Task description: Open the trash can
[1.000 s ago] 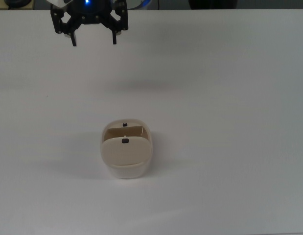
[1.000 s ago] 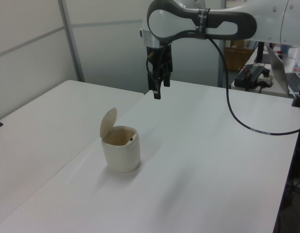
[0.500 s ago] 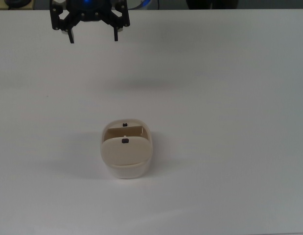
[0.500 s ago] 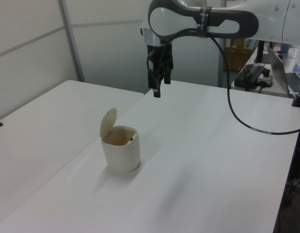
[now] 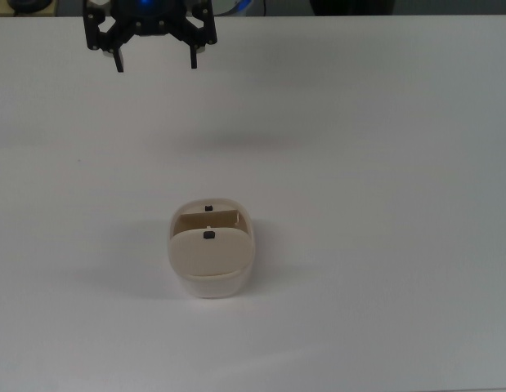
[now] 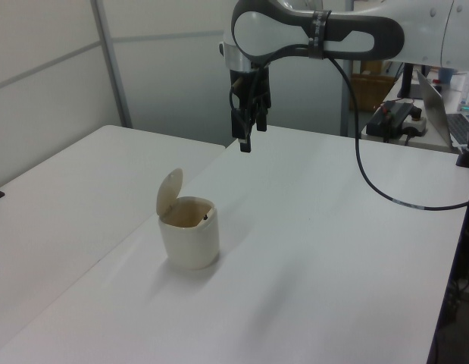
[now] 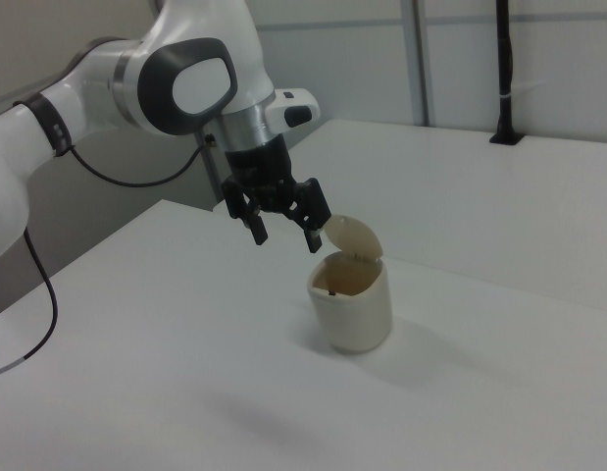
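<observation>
Trash can (image 5: 210,260): lid (image 6: 169,195) up, your opening looks done. Gripper (image 5: 154,62): risen slightly toward table's far edge, jaws wide, empty.

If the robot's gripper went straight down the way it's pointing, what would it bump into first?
Probably just the bare white table. The gripper points down, well away from the trash can, so nothing looks to be in its path, though depth is hard to judge.

A white table (image 6: 317,250) filled the room's middle, with a second white tabletop (image 6: 60,189) just beside it along one edge. Pale wall panels (image 6: 45,61) with grey metal posts (image 6: 111,64) stood behind. A laptop (image 6: 446,106) sat beyond the far edge, in even light.
</observation>
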Robot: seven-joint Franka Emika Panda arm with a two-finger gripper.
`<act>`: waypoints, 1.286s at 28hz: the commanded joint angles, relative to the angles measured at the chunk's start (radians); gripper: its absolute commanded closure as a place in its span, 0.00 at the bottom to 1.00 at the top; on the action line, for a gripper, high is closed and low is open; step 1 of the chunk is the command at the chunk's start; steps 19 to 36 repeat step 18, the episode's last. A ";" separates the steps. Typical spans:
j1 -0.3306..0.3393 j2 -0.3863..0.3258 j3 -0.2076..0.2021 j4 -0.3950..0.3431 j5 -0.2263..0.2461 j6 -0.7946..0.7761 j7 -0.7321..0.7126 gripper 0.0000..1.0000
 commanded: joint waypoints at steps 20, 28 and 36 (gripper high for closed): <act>0.004 -0.048 -0.007 -0.013 0.008 -0.018 -0.023 0.00; 0.004 -0.048 -0.007 -0.013 0.008 -0.018 -0.023 0.00; 0.004 -0.048 -0.007 -0.013 0.008 -0.018 -0.023 0.00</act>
